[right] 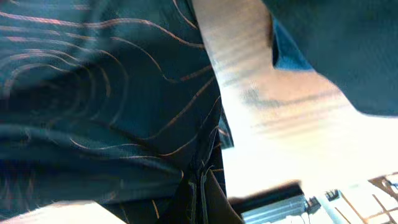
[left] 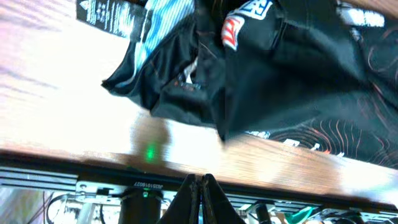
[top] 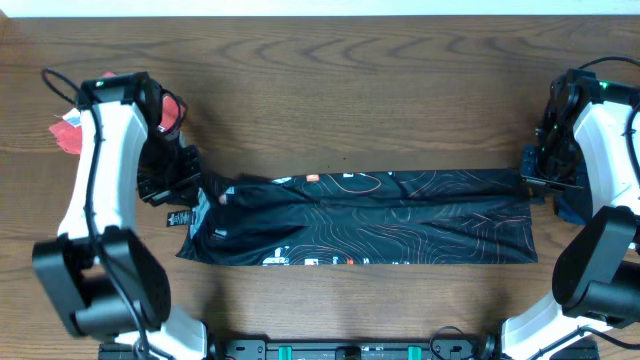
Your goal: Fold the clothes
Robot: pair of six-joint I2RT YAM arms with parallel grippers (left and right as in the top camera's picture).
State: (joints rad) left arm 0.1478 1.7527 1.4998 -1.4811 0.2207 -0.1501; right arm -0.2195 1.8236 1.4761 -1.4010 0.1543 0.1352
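The dark garment (top: 370, 215) lies stretched across the counter (top: 330, 90). The right gripper (right: 200, 182) looks pinched onto its right edge; the left gripper (left: 200, 180) is closed on nothing beside the left end, so a pull could drag the cloth rightward, bunching it

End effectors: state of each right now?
Left end effector: closed, holding nothing.
Right end effector: closed on the edge of the black garment.
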